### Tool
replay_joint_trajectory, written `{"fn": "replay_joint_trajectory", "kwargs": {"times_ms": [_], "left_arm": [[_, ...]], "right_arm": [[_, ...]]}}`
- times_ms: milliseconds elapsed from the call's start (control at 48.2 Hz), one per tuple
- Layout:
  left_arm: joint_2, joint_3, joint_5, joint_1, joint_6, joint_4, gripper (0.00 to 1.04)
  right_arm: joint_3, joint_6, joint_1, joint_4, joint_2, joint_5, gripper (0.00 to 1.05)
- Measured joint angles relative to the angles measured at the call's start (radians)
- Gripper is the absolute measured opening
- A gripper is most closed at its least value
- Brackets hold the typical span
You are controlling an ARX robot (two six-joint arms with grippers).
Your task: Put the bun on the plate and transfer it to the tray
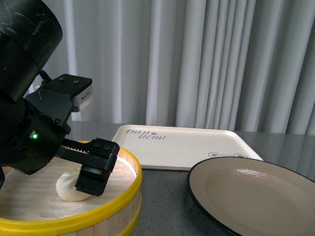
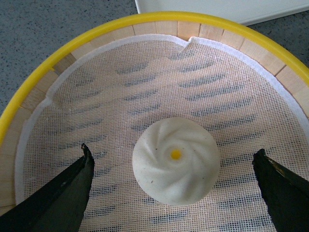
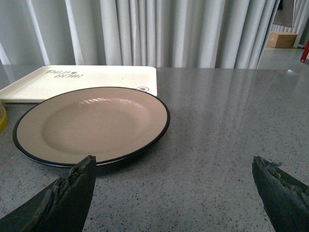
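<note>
The white bun (image 2: 175, 160), with a pleated swirl and a yellow dot on top, sits on the mesh liner inside a yellow-rimmed wooden steamer basket (image 2: 43, 77). It also shows in the front view (image 1: 67, 187). My left gripper (image 2: 174, 166) is open, a finger on each side of the bun without touching it; in the front view one finger (image 1: 93, 180) hangs over the basket. The beige plate (image 1: 258, 196) with a black rim is empty at the front right, also in the right wrist view (image 3: 91, 123). The cream tray (image 1: 182, 145) lies behind it. My right gripper (image 3: 174, 166) is open over bare table beside the plate.
The steamer basket (image 1: 113, 207) stands at the front left, close to the plate. The tray also shows in the right wrist view (image 3: 87, 77). The grey speckled table (image 3: 227, 125) extends past the plate. White curtains (image 1: 211, 58) hang behind the table. A cardboard box (image 3: 282, 38) sits far off.
</note>
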Motion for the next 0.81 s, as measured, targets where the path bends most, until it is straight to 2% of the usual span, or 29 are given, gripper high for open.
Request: {"fn": "replay_joint_trajectory", "kwargs": {"times_ms": [685,768,809], "left_arm": [[0.081,0.032,-0.009,-0.004,-0.102,-0.014,0.98],[0.084,0.033,-0.011,-0.004,-0.122,-0.020,0.90],[0.086,0.032,-0.013,-0.004,-0.131,-0.020,0.82]], "right_arm": [[0.000,0.000,0.000,0.000,0.000,0.000,0.96],[0.000,0.000,0.000,0.000,0.000,0.000,0.96],[0.000,0.000,0.000,0.000,0.000,0.000,0.96]]}}
